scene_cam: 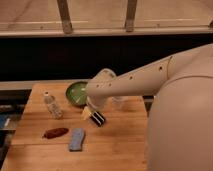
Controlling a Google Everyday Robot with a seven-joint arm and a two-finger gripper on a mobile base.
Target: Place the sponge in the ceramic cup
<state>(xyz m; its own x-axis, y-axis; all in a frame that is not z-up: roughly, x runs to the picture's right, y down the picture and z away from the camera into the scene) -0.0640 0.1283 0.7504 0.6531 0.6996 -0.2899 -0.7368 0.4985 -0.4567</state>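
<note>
The blue-grey sponge (76, 139) lies flat on the wooden table (120, 150), near the front left. The pale ceramic cup (118, 103) stands at the back of the table, partly hidden behind my arm. My gripper (95, 116) hangs well above the table between the two. It points down, to the upper right of the sponge and to the left of the cup. Its fingers (99, 119) are open and hold nothing.
A green pan (77, 93) sits behind the gripper. A clear plastic bottle (52, 105) stands at the left. A reddish-brown lump (55, 132) lies just left of the sponge. A dark wall runs behind the table, and my pale arm fills the right side.
</note>
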